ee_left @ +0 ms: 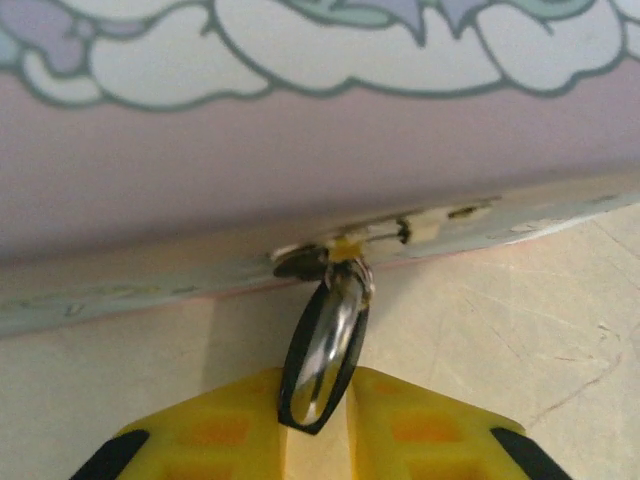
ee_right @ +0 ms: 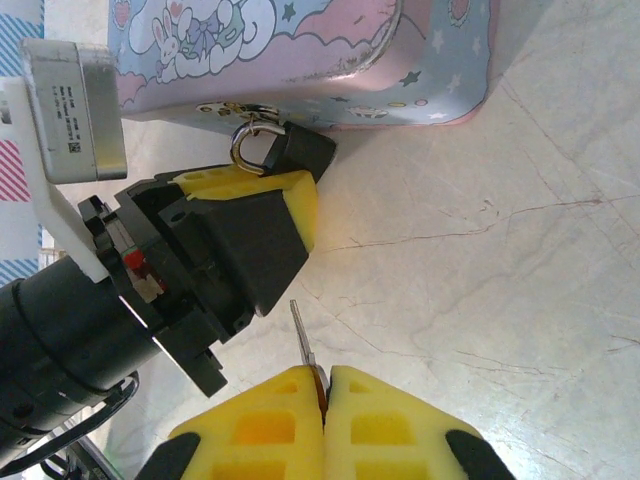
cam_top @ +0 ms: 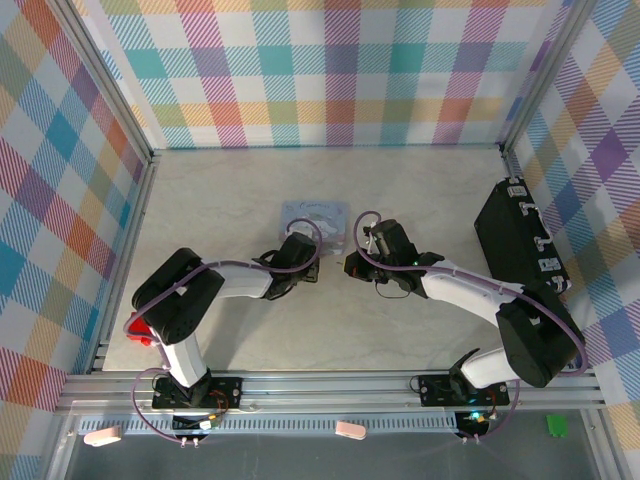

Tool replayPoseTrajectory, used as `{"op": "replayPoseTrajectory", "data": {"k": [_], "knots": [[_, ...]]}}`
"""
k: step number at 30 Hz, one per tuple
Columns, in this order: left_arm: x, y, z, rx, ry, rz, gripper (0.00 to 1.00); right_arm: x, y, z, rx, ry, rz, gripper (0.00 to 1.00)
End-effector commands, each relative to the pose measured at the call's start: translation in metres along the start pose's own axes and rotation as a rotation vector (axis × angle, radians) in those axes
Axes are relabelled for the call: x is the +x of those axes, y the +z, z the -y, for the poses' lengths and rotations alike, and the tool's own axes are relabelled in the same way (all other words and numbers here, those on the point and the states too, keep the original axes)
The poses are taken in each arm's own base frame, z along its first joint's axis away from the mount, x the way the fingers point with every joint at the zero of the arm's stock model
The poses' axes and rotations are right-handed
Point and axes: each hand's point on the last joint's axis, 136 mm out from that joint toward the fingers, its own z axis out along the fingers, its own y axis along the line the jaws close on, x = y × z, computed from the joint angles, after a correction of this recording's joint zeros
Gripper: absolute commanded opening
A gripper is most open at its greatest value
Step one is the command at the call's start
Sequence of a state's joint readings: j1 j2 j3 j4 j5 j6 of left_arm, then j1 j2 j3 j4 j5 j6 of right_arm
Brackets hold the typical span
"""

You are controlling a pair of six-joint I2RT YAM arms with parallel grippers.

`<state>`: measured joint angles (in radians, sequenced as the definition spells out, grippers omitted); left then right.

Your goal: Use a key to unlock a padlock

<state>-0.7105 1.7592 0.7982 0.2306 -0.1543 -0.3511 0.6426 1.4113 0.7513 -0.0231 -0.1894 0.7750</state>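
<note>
The padlock [ee_left: 322,350], a small dark body with a shiny face, hangs from the hasp of the pastel cartoon tin [ee_left: 320,150]. My left gripper [ee_left: 320,388] is closing on it, its yellow fingers on both sides. In the right wrist view the padlock [ee_right: 300,150] shows its silver shackle hooked to the tin [ee_right: 330,60], above the left gripper's fingers [ee_right: 262,190]. My right gripper [ee_right: 325,378] is shut on the key [ee_right: 303,335], whose thin blade points up toward the left gripper, well short of the padlock. From above, left gripper [cam_top: 298,250] and right gripper [cam_top: 357,263] face each other before the tin [cam_top: 317,213].
A black case [cam_top: 520,245] stands against the right wall. A red object [cam_top: 138,331] lies by the left arm's elbow. Plaid walls enclose the marble-look table [cam_top: 250,190]. The left wrist's camera block [ee_right: 75,110] sits close to the tin's left end.
</note>
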Motion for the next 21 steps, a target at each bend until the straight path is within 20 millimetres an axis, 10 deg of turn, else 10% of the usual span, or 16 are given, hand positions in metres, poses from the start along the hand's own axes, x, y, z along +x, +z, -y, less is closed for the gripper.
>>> {"op": "replayPoseTrajectory", "data": {"k": [1,21], "knots": [[0.001,-0.018,0.003,0.022,-0.015,0.01,0.18,-0.002,0.002,-0.007,-0.028,0.006,-0.01,0.0],[0.009,-0.054,0.023,0.11,-0.035,-0.125,0.11,0.015,0.036,-0.015,-0.067,-0.005,-0.078,0.0]]}}
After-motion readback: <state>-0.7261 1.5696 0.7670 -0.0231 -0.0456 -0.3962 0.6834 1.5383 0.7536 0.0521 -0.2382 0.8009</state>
